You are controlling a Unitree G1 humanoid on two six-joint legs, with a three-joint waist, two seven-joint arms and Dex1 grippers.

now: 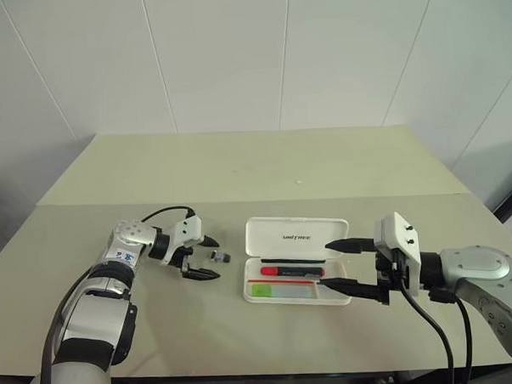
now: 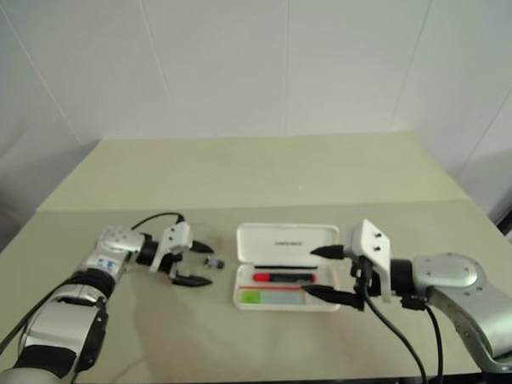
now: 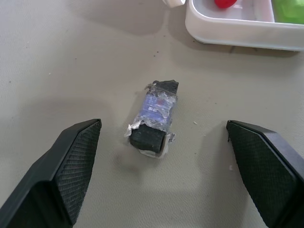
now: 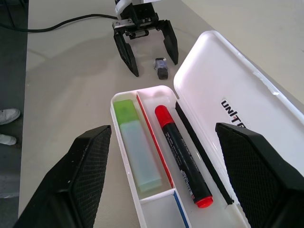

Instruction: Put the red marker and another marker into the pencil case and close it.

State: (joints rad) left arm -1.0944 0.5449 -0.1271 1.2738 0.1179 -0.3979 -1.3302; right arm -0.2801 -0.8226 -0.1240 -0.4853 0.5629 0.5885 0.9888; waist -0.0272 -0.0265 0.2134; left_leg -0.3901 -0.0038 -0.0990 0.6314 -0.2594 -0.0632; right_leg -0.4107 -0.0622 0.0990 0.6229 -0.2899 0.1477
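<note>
Between the spread fingers of the left gripper [image 3: 161,156] a small dark grey piece [image 3: 154,118] wrapped in torn clear tape lies on the table [image 1: 238,167], touched by neither finger. Just beyond it sits the pencil case [image 4: 237,109], lid thrown flat back on its hinge. Its tray already holds the red marker [image 4: 183,154] in one long compartment and the green marker [image 4: 135,147] in the next, a red divider between them. The right gripper [image 4: 161,180] hangs over the tray's near end, fingers wide apart and holding nothing.

By my reading picking up the small piece and the closing are left. The case looks like light, stiff, smooth plastic, so it will likely skate across the table if pushed from one side. The lid's free long edge, farthest from the hinge, seems the best place to lift, with the other gripper steadying the tray wall
</note>
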